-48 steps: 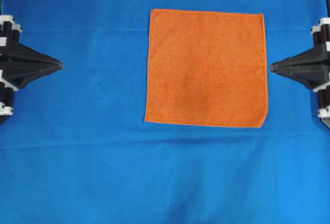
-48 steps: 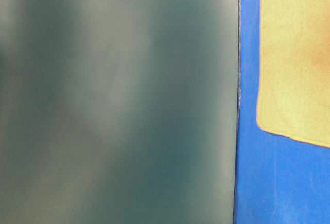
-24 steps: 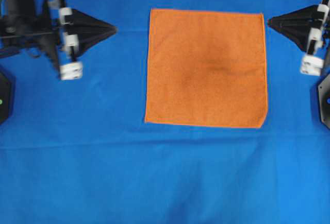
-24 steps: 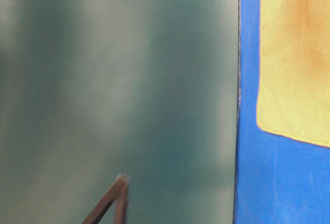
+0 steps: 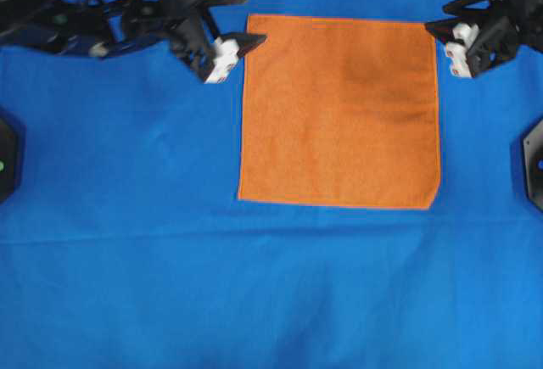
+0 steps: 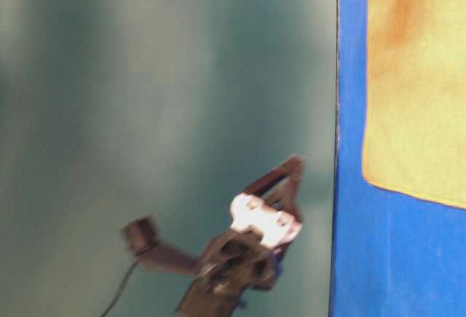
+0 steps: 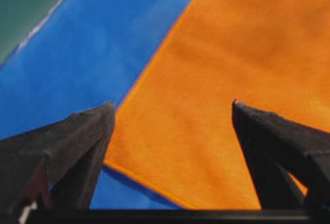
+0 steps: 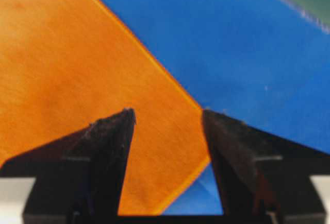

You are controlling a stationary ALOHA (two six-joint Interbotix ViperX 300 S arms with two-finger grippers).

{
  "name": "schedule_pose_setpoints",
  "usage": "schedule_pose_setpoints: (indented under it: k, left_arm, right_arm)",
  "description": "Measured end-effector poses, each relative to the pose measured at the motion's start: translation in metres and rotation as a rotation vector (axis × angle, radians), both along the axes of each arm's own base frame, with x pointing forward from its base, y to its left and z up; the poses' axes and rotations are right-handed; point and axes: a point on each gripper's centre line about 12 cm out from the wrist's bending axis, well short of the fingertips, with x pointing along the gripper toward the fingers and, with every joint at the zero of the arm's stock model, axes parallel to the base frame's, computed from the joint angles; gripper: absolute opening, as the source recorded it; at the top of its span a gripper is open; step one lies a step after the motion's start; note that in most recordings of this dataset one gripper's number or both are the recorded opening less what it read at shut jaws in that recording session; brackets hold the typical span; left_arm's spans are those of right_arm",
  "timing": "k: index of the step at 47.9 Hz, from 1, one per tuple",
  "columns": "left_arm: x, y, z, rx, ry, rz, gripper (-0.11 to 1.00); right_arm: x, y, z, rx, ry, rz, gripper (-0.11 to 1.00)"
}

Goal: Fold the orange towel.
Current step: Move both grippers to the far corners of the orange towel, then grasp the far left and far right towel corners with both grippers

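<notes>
The orange towel (image 5: 339, 110) lies flat and spread out on the blue cloth (image 5: 254, 293). My left gripper (image 5: 253, 19) is open at the towel's far left corner. In the left wrist view that gripper (image 7: 171, 104) has its two fingers wide apart above the towel (image 7: 232, 54), with the corner hem between them. My right gripper (image 5: 435, 15) is open at the far right corner. In the right wrist view its tips (image 8: 167, 112) straddle that corner of the towel (image 8: 77, 54). Neither gripper holds anything.
Black arm bases sit at the left edge (image 5: 4, 157) and right edge (image 5: 534, 161) of the overhead view. The table-level view shows a blurred arm (image 6: 255, 244) against a green backdrop, beside the cloth's edge and the towel (image 6: 419, 91).
Both arms have swung from the table's sides to the towel's two far corners. Both grippers were shut a second ago and now stand open. The towel has not moved.
</notes>
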Motion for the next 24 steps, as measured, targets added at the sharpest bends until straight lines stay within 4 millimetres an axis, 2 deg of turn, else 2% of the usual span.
schedule_pose_setpoints:
  k: [14, 24]
  left_arm:
    - [0.013, 0.037, -0.046, -0.025, 0.053, 0.065, 0.89]
    - [0.019, 0.047, -0.070, -0.042, 0.087, 0.079, 0.87]
  right_arm:
    - [0.001, -0.020, -0.046, 0.045, 0.061, -0.048, 0.56]
    - [0.001, -0.024, -0.069, 0.071, 0.089, -0.058, 0.55]
